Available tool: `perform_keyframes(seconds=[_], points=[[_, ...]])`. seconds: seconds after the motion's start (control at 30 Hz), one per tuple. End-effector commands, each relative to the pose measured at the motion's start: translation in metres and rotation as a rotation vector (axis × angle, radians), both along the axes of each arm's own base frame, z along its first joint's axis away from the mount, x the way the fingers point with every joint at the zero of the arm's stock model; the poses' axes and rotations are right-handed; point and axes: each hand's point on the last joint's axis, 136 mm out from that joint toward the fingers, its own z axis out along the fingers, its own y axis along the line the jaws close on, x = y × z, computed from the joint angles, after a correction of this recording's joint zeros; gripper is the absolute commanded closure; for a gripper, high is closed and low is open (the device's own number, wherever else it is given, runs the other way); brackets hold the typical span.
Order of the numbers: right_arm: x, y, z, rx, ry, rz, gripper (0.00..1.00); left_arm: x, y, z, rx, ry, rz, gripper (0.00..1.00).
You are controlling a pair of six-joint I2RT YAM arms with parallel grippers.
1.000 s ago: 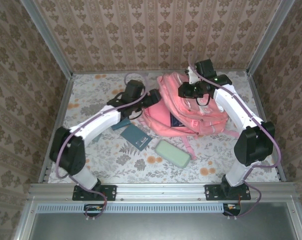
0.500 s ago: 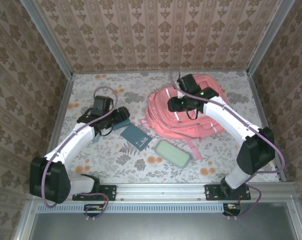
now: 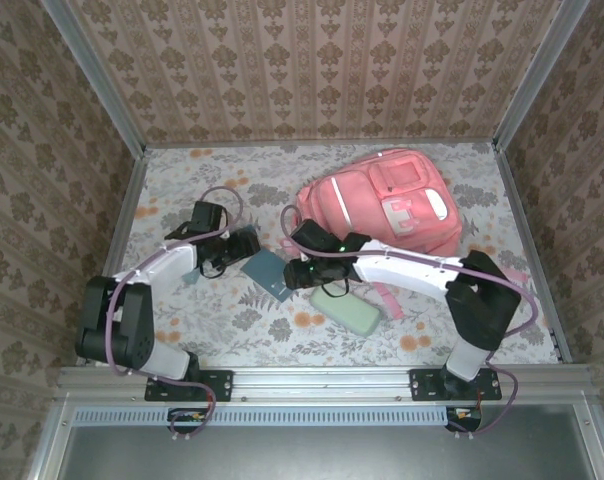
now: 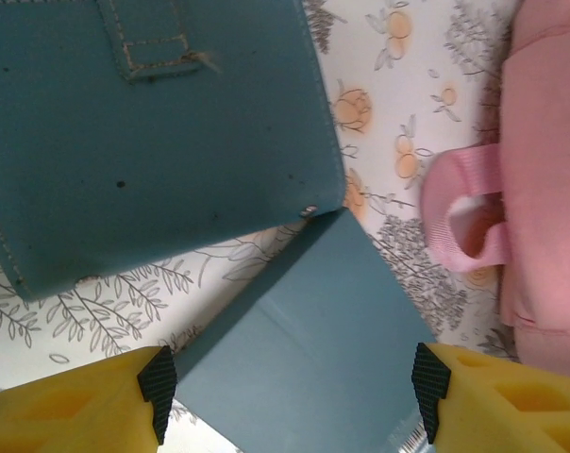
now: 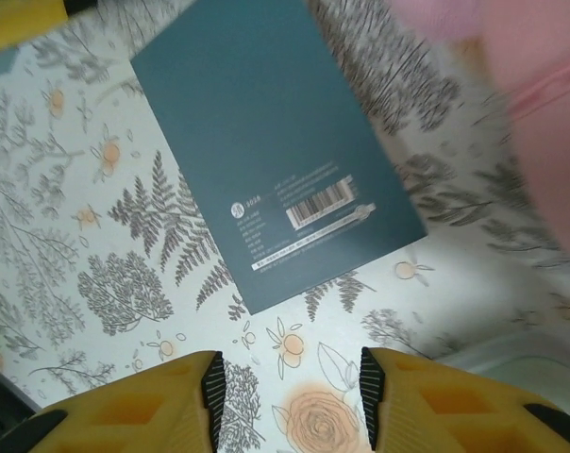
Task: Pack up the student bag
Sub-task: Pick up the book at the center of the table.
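The pink student bag (image 3: 382,205) lies flat at the back right of the table, pockets up; its edge and a strap loop (image 4: 464,208) show in the left wrist view. A teal book (image 3: 265,268) lies in front of its left side. My left gripper (image 3: 237,248) hovers open over the book's far corner (image 4: 304,330), fingers astride it without touching. My right gripper (image 3: 297,272) is open over the tablecloth just off the book's barcode end (image 5: 266,160), nothing between its fingers (image 5: 212,387).
A teal fabric case (image 4: 143,132) with a stitched loop lies beside the book, under my left wrist. A pale green pencil case (image 3: 347,308) rests near the front, right of the book. Aluminium rails and patterned walls enclose the floral table (image 3: 232,330).
My right arm left the top of the bag and swung forward-left down to the book. The bag now lies uncovered and flat. My left gripper moved left and down over the book.
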Motion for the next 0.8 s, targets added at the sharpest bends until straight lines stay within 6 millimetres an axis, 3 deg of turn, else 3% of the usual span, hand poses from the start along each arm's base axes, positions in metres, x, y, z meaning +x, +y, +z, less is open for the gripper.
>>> perform_keyframes(seconds=[0.0, 0.3, 0.43, 0.57, 0.77], points=[[0.001, 0.011, -0.019, 0.066, 0.073, -0.085, 0.54, 0.010, -0.004, -0.003, -0.019, -0.027, -0.039, 0.30], [0.006, 0.023, -0.053, 0.065, 0.150, -0.147, 0.52, 0.012, -0.010, -0.025, -0.041, 0.027, -0.056, 0.31], [0.007, 0.012, -0.070, -0.019, 0.189, -0.205, 0.51, 0.006, -0.012, -0.026, -0.046, 0.035, -0.058, 0.32], [0.007, -0.001, -0.082, -0.069, 0.215, -0.251, 0.51, -0.006, -0.014, -0.026, -0.061, 0.044, -0.049, 0.32], [0.022, 0.000, -0.077, -0.042, 0.188, -0.235, 0.53, -0.035, -0.019, -0.025, -0.102, 0.057, -0.031, 0.34]])
